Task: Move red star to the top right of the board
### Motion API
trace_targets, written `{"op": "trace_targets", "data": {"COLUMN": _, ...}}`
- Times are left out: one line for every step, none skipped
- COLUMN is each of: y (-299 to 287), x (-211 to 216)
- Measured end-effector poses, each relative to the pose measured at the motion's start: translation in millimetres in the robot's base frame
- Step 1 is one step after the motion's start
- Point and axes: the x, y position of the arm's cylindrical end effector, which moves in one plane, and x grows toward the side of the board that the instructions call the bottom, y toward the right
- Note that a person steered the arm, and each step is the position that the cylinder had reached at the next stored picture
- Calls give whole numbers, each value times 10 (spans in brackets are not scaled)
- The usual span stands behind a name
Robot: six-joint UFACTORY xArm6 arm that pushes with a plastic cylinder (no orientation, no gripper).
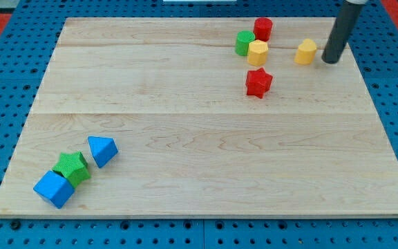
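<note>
The red star [258, 82] lies on the wooden board [206, 152], right of centre in the upper part. My tip [331, 61] stands at the view's upper right, well to the right of and slightly above the star. A yellow block [307, 51] sits just left of my tip, close to it. Above the star, a yellow block [258, 52], a green cylinder [244, 42] and a red cylinder [262, 29] form a tight cluster.
At the view's lower left lie a blue triangular block [102, 150], a green star [71, 167] and a blue cube [53, 189], close together. The board rests on a blue perforated table [5, 69].
</note>
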Motion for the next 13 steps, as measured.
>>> {"op": "trace_targets", "data": {"y": -613, "x": -127}}
{"op": "trace_targets", "data": {"y": -618, "x": -96}}
{"op": "trace_targets", "data": {"y": -748, "x": 375}}
{"op": "trace_targets", "data": {"y": -808, "x": 1195}}
{"op": "trace_targets", "data": {"y": -1403, "x": 1209}}
{"op": "trace_targets", "data": {"y": -1519, "x": 700}}
{"op": "trace_targets", "data": {"y": -1477, "x": 469}}
{"op": "trace_targets", "data": {"y": -1306, "x": 540}}
{"op": "trace_targets", "data": {"y": -1214, "x": 637}}
{"op": "trace_targets", "data": {"y": -1152, "x": 219}}
{"op": "trace_targets", "data": {"y": -1200, "x": -107}}
{"op": "trace_targets", "data": {"y": -828, "x": 160}}
{"op": "trace_targets", "data": {"y": -906, "x": 605}}
